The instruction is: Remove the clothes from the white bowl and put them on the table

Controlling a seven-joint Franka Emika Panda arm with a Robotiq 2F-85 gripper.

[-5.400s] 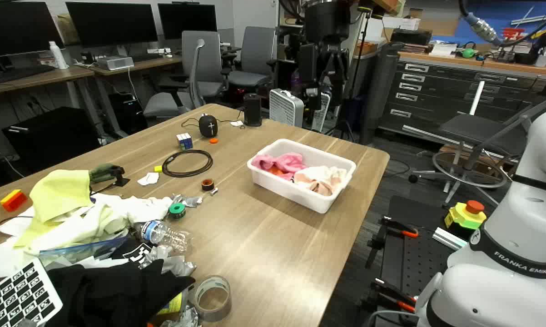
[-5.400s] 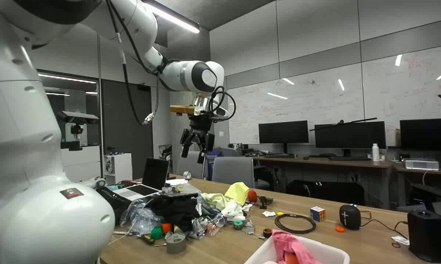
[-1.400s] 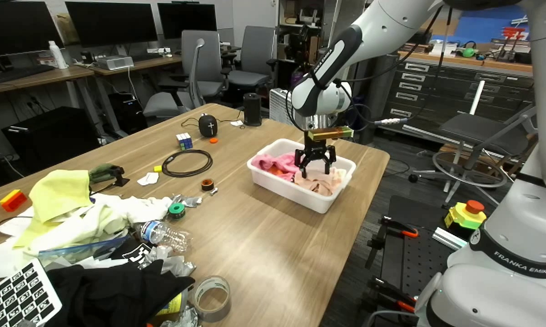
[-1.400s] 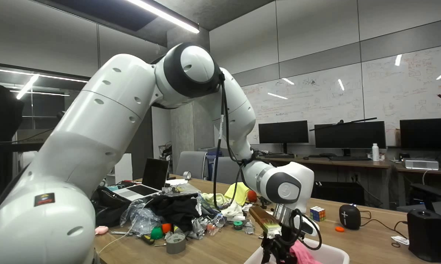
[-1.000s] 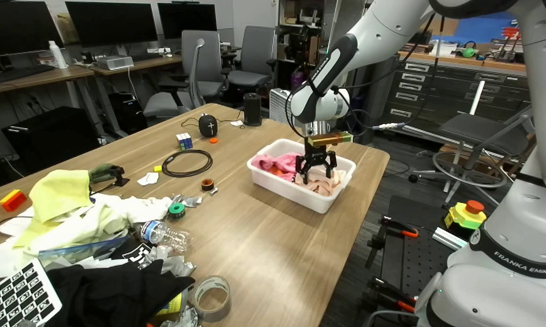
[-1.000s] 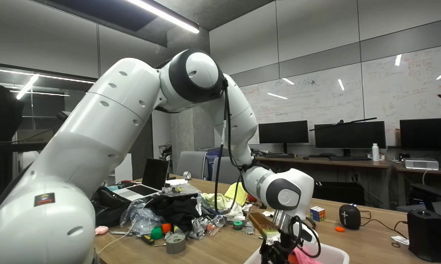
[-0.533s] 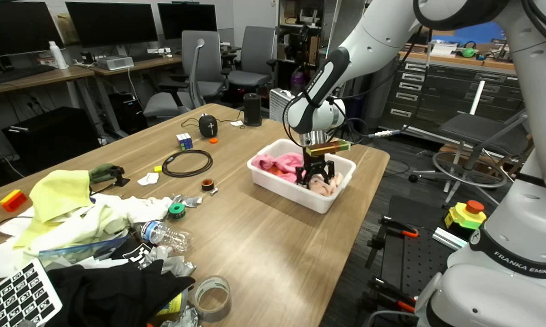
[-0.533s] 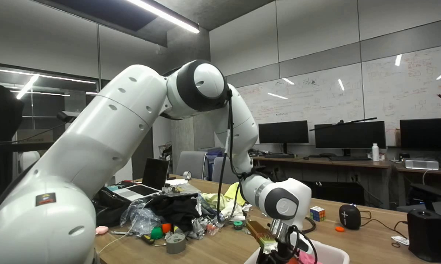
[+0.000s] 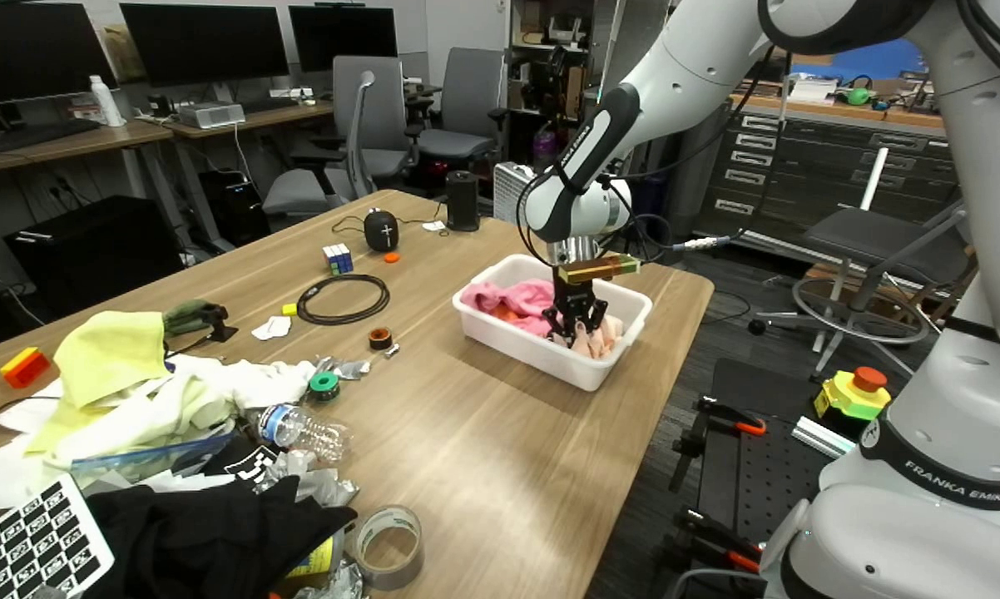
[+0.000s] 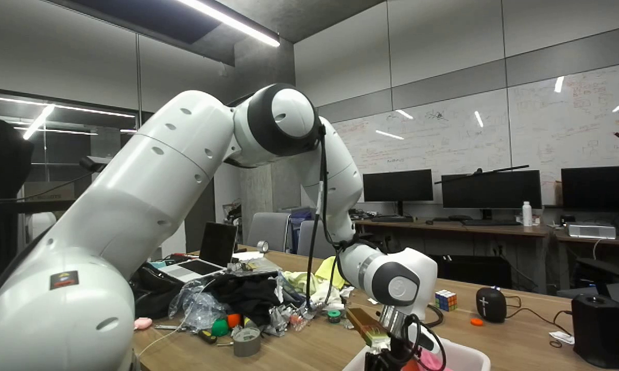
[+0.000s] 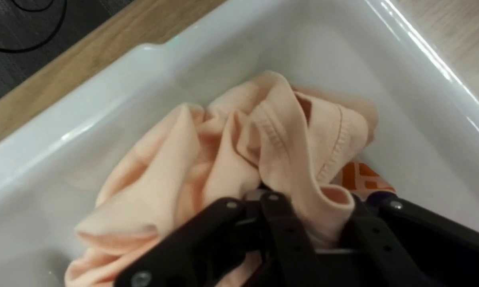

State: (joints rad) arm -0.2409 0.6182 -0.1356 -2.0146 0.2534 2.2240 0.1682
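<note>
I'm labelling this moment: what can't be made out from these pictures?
Ends of the gripper: hidden by folds of the peach cloth in an exterior view.
White tub: lower part cut off by the bottom edge in an exterior view.
Orange-patterned piece: partly covered by the peach cloth in the wrist view; what it belongs to is unclear.
Whiteboard writing: too faint to read in an exterior view.

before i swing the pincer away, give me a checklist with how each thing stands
1. Pincer shut on the peach cloth: ok, a fold is pinched in it.
2. Peach cloth raised above the rim of the white tub: not ok, it lies inside.
3. Only the peach cloth caught: cannot tell, an orange-patterned piece shows right beside the pincer.
4. Pink cloth free of the pull: cannot tell, the pincer partly blocks the view between the cloths.
5. White tub resting on the table: ok.
</note>
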